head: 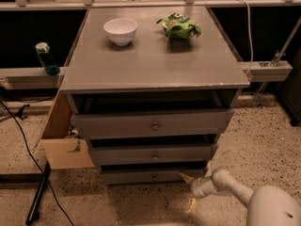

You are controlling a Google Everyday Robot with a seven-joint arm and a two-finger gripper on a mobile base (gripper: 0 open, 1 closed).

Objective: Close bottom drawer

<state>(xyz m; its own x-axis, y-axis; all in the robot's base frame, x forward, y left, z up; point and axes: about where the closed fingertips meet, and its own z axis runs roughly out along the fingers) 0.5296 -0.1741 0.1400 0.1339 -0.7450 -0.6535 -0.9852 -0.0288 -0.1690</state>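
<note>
Below the front edge of the worktop (150, 65), the grey cabinet (225, 100) shows three drawers stacked one under another. The top drawer (117, 125) stands pulled out, with a dark opening above its panel, and the middle drawer (188, 152) sits under it. The bottom drawer (131, 177) lies lowest, just above the floor (263, 140). A dark gap runs along the top of its slim panel, so it is not fully home, and a small round knob (154, 177) marks its centre.

The robot's pale arm (235, 189) reaches in from the lower right, below the worktop's front right corner. The gripper (189, 191) hangs at the right end of the bottom drawer's front, low near the floor. Its two fingers are spread apart and hold nothing. The upper finger lies close to the panel's right end, and whether it touches cannot be told. The lower finger points down at the floor, clear of the drawer.

On the worktop, a white bowl (120, 30) stands near the back edge, left of centre. A crumpled green bag (179, 26) lies to its right, apart from it.

Beyond the left edge, an open cardboard box (63, 149) rests against the cabinet's side. A small bottle (46, 59) stands on a ledge further left, and a black cable (23, 145) trails over the speckled floor.
</note>
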